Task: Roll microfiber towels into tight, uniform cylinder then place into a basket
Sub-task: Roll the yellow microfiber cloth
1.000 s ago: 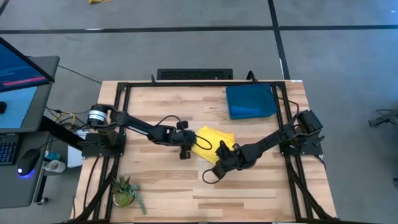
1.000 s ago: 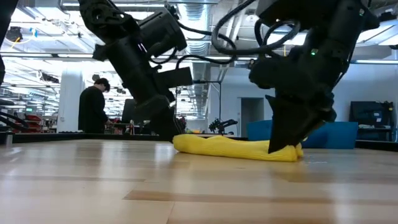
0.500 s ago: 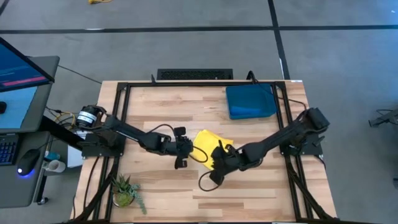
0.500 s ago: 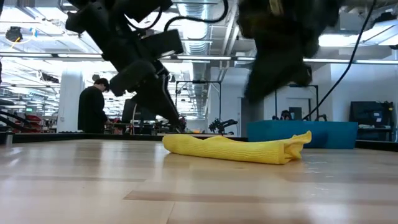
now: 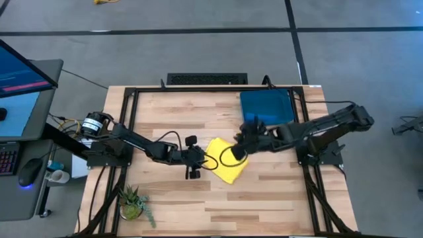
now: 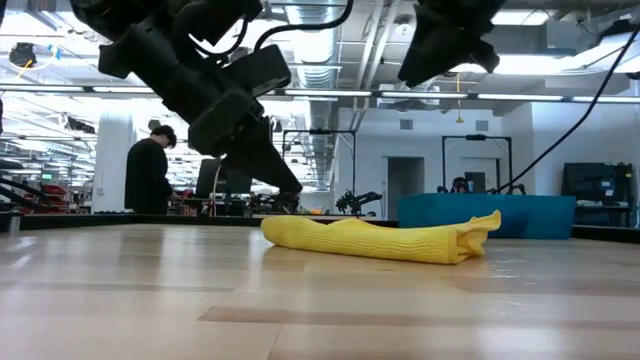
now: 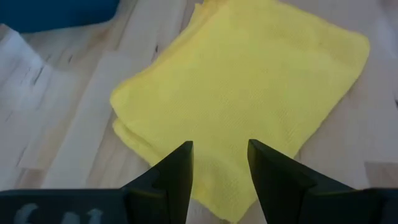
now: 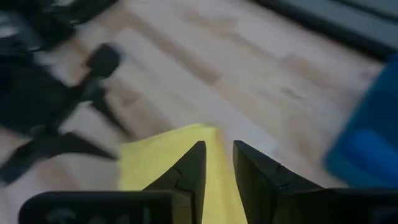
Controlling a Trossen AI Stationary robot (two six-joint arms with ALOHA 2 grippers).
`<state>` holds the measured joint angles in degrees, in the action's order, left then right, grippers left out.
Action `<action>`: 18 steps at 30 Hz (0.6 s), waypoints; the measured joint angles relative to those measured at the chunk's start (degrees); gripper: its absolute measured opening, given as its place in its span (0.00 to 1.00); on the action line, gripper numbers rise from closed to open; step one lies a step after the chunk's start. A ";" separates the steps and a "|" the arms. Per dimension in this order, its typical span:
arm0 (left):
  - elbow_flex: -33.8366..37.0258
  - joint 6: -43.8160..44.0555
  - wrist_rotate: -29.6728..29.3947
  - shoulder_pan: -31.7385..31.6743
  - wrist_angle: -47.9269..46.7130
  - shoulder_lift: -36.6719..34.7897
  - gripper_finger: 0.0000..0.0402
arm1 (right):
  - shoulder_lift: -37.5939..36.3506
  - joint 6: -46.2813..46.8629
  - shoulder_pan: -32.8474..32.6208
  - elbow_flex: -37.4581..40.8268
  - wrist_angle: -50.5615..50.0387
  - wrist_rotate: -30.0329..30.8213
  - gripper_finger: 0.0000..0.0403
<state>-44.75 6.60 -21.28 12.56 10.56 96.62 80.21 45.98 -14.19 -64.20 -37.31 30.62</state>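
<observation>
The bright yellow microfiber towel [image 5: 228, 164] lies folded flat mid-surface, not yet rolled. The left claw [image 7: 219, 163] hovers over its left edge, parted and empty (likely lining up a roll). The right claw [image 8: 217, 163] hangs above, narrowly parted, empty.

Light wooden table [image 5: 264, 198] sitting in a black frame, small potted plant [image 5: 134, 202] standing at its near-left corner, monitor [image 5: 23, 76] glowing blue off the left side, mouse [image 5: 28, 173] lying below it — person [image 6: 150, 172] in dark clothing standing in the room behind.
</observation>
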 joint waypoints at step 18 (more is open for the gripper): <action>-1.47 -2.80 2.08 0.24 8.58 8.72 0.36 | 3.34 -1.02 0.86 0.08 -0.73 2.72 0.25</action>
<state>-46.22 3.79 -19.20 12.80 19.14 105.33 83.55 44.95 -13.34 -64.12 -38.04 33.34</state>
